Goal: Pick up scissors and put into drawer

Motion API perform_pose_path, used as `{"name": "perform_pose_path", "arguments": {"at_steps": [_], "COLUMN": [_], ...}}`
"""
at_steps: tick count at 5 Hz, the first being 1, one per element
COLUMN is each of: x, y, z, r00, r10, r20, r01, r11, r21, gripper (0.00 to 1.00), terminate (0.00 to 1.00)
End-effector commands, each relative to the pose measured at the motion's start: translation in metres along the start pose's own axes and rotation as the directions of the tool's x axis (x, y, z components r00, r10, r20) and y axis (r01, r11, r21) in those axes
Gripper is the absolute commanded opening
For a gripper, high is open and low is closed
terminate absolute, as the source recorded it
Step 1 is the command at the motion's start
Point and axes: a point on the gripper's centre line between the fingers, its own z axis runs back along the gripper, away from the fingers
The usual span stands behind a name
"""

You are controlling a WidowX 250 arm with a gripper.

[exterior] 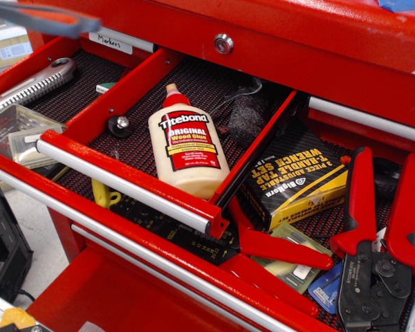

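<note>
Only one loop handle of the scissors shows, orange-red with grey trim, at the top left corner, raised above the tool chest. The blades and whatever holds the scissors are cut off by the frame edge. The gripper is out of view. The narrow red drawer stands open in the middle, with black mesh liner and a silver bar pull along its front. It lies below and to the right of the scissors handle.
In the narrow drawer lie a Titebond glue bottle, a black knob and a dark block. To the left are a grey utility knife and clear packets. The wider drawer holds a tap wrench box and red-handled pliers.
</note>
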Motion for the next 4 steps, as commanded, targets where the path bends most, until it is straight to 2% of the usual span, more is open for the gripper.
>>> {"name": "perform_pose_path", "arguments": {"at_steps": [1, 3, 4], "x": [0.058, 0.085, 0.102], "y": [0.001, -0.027, -0.033], "z": [-0.016, -0.060, -0.067], "r00": [0.999, 0.979, 0.984], "r10": [-0.008, 0.126, 0.132], "r20": [0.034, 0.161, 0.119], "r01": [0.005, -0.147, -0.149], "r11": [0.995, 0.982, 0.978], "r21": [0.096, 0.122, 0.148], "gripper": [0.00, 0.00, 0.00], "terminate": [0.00, 0.00, 0.00]}}
